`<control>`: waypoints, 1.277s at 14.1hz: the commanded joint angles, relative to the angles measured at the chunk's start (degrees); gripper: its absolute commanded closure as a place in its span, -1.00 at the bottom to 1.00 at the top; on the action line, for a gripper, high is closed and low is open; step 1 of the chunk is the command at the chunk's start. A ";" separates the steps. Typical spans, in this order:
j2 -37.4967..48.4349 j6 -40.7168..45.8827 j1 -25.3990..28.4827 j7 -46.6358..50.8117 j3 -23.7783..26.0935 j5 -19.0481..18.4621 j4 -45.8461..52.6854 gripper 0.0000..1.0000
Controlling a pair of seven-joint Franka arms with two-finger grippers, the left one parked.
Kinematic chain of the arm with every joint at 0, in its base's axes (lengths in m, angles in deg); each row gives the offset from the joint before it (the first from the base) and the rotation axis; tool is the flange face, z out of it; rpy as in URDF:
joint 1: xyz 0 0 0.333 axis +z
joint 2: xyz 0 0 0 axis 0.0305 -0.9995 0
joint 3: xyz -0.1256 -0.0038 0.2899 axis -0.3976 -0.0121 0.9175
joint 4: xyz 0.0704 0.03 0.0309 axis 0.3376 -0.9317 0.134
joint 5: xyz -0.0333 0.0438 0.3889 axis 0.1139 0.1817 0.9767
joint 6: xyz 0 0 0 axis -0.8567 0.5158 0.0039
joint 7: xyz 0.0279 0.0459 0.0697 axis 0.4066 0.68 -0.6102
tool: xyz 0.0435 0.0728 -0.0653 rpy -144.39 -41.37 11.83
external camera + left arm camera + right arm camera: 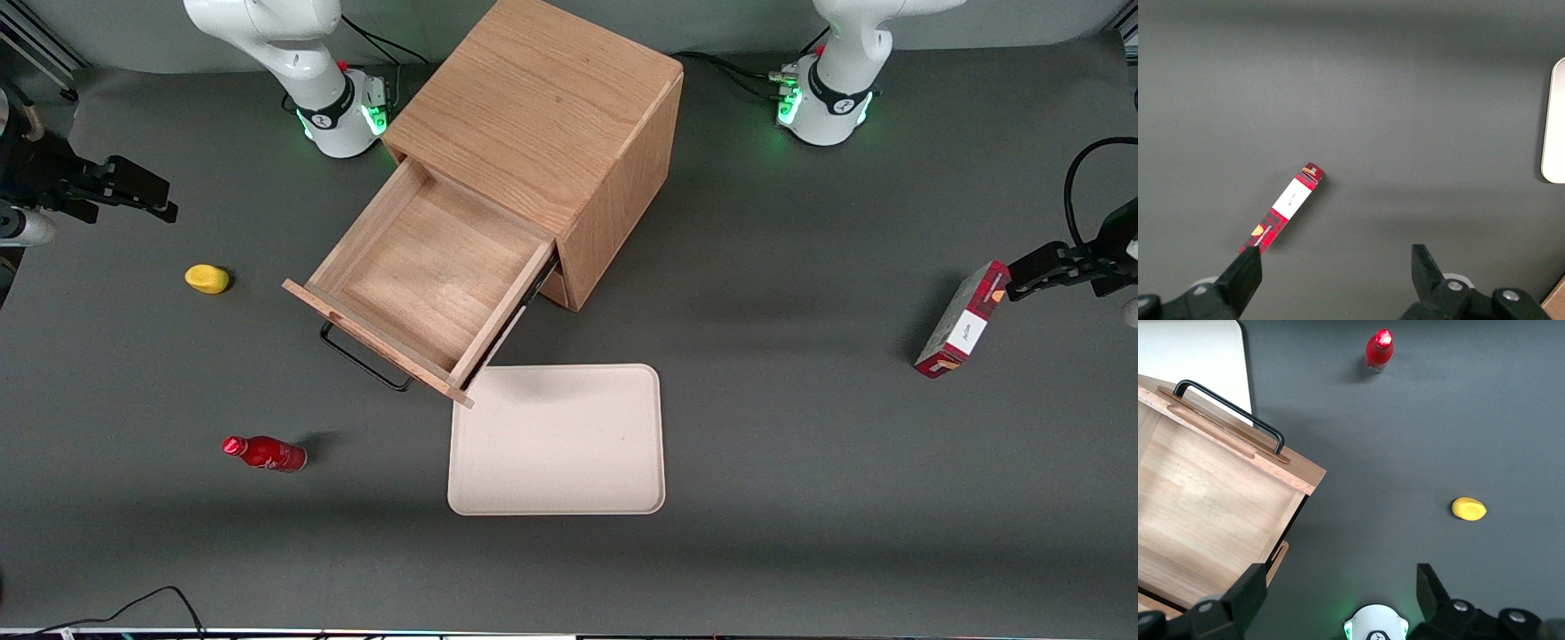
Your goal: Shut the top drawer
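Observation:
The wooden cabinet [542, 116] stands mid-table with its top drawer [427, 267] pulled far out and nothing inside. The drawer's flat front carries a thin black wire handle [360, 360] that faces the front camera and the working arm's end. From the right wrist view I look down on the drawer [1211, 513] and its handle [1231, 410]. My gripper [133, 191] hangs above the table toward the working arm's end, well apart from the drawer. Its fingers are open, and the gripper [1341, 587] holds nothing.
A yellow object [207, 278] lies on the table between my gripper and the drawer. A red bottle [265, 452] stands nearer the front camera. A beige tray [558, 439] sits in front of the cabinet. A red box [962, 320] stands toward the parked arm's end.

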 commanded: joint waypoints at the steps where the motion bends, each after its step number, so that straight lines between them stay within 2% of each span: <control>1: -0.99 1.58 -0.16 -1.33 -0.35 -0.05 2.13 -1.00; 9: -1.25 1.58 0.10 -1.51 -0.35 -0.05 2.22 -1.00; 14: -2.04 1.32 0.10 -6.24 -0.44 -0.05 2.31 -1.00; 18: -2.74 1.32 0.01 -15.64 -0.44 -0.14 2.74 -1.00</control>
